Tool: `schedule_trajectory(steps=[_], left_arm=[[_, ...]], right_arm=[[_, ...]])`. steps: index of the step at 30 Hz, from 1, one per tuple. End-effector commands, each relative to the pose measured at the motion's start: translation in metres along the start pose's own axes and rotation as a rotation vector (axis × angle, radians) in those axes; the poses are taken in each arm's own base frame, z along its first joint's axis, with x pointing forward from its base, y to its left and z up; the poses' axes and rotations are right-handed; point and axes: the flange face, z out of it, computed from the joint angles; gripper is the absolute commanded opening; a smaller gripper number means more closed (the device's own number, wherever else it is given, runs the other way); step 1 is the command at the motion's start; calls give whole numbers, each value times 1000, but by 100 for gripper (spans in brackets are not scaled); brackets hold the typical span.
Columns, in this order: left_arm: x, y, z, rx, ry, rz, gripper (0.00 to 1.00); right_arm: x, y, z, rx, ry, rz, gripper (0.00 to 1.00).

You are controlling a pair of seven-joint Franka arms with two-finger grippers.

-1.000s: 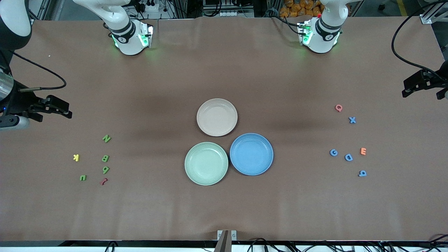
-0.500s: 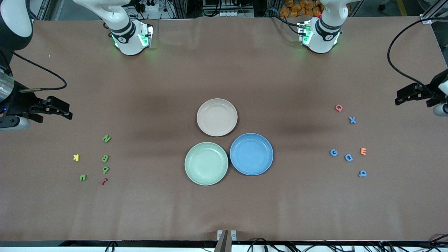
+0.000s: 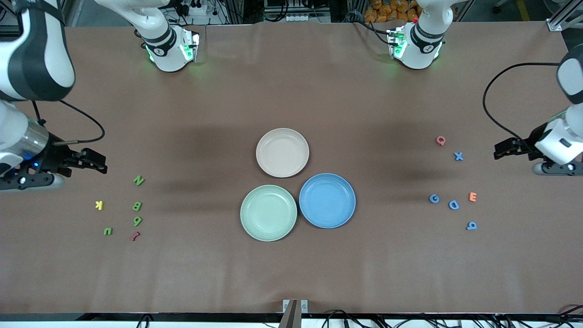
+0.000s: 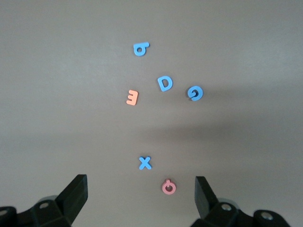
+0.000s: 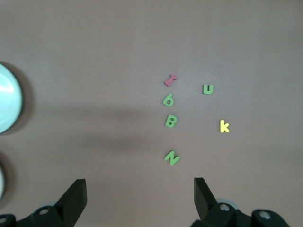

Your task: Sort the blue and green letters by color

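While front view shows blue plate [image 3: 327,200], left wrist view lacks it.

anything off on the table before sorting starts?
Nothing spilled or damaged. Four off-colour pieces sit among the targets: a yellow K and a dark red squiggle with the green letters, an orange E and a pink Q with the blue letters.

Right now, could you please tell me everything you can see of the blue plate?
The blue plate is round and shallow, with a raised rim and a matte, plastic-looking surface. It sits upright on the brown table near the middle, and nothing lies in it. It is beside the green plate, their rims about meeting, and nearer the front camera than the beige plate.
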Motion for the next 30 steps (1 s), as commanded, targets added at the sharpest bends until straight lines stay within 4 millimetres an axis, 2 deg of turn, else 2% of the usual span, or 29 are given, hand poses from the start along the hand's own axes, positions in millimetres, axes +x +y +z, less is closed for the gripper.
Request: schedule_trajectory(steps=[1, 6, 12, 17, 19, 25, 30], left_arm=[[-29, 1, 23, 3, 5, -32, 100], [-53, -11, 58, 10, 28, -60, 100], [-76, -14, 99, 13, 47, -73, 100], [-97, -19, 139, 16, 93, -80, 100], [-104, -17, 155, 14, 98, -77, 100], [-111, -16, 195, -8, 37, -12, 100], [-114, -26, 206, -15, 24, 16, 100]], right_arm=[[10, 19, 22, -26, 15, 16, 100], [23, 33, 57, -26, 5, 32, 100], [35, 39, 90, -26, 1, 19, 100], [39, 63, 121, -17, -1, 4, 100], [40, 66, 133, -13, -2, -15, 100], [50, 73, 164, -18, -14, -28, 100], [54, 95, 191, -14, -39, -8, 100]])
